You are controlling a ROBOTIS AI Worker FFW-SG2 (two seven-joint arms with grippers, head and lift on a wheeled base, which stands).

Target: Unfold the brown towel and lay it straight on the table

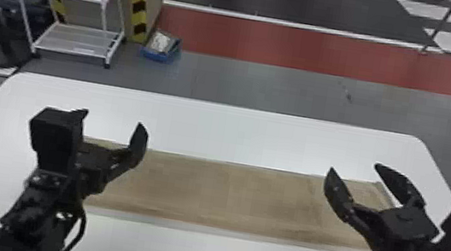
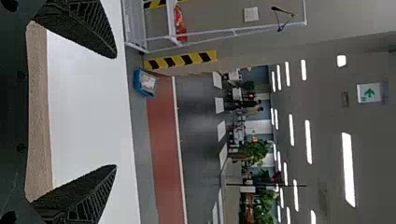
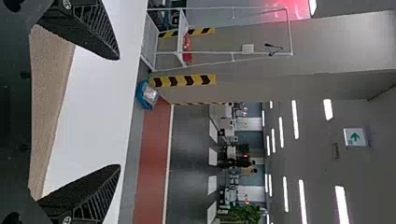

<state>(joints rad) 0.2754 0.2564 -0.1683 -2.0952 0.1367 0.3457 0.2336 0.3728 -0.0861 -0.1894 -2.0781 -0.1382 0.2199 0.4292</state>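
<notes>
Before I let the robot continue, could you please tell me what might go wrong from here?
The brown towel lies as a long strip, so a fold in it might be overlooked. The left tool and right tool, both open, hang near its two ends, so lowering them carelessly could snag it or drag it askew.
</notes>
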